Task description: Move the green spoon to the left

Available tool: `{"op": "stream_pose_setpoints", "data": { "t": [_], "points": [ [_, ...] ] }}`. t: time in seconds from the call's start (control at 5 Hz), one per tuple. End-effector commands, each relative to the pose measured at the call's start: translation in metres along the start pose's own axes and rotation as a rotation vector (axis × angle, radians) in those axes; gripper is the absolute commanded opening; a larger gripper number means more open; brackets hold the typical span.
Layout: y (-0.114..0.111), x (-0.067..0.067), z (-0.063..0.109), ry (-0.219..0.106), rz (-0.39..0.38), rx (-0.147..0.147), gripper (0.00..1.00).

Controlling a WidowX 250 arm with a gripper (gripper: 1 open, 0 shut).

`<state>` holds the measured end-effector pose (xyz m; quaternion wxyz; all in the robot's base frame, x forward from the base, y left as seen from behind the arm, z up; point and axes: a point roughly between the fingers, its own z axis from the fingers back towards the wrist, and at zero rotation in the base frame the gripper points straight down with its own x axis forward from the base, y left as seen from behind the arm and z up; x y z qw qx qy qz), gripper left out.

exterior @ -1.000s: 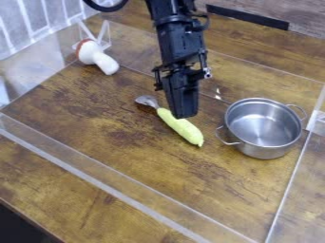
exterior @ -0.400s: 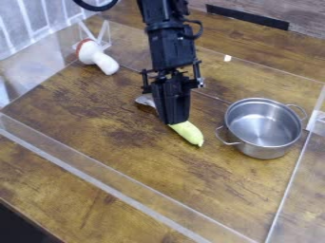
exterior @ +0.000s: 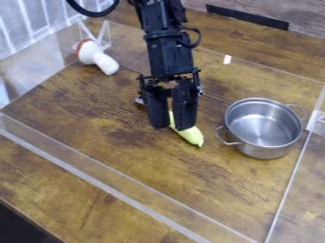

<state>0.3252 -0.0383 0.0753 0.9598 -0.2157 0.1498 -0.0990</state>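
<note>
While positioned at frame centre, gripper [exterior: 170, 116] pointing steeply down, fingers apart, straddling green spoon [exterior: 188, 133] on the wooden table [exterior: 89, 123]. Steel pot [exterior: 264, 127] at right of spoon; white utensil [exterior: 97, 57] at upper left.

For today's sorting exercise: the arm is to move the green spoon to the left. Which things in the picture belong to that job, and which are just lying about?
Belongs to the job:
green spoon
gripper, jaws apart astride the spoon

Just lying about:
pot
white utensil
table
</note>
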Motion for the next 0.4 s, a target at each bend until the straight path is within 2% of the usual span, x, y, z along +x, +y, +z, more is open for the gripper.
{"op": "stream_pose_setpoints", "data": {
  "t": [0.0,0.2],
  "points": [
    [-0.0131,-0.0026,0.0199,-0.077,-0.007,0.025,0.0],
    [-0.0099,-0.0011,0.0169,-0.091,0.028,0.043,1.0]
  ]
}}
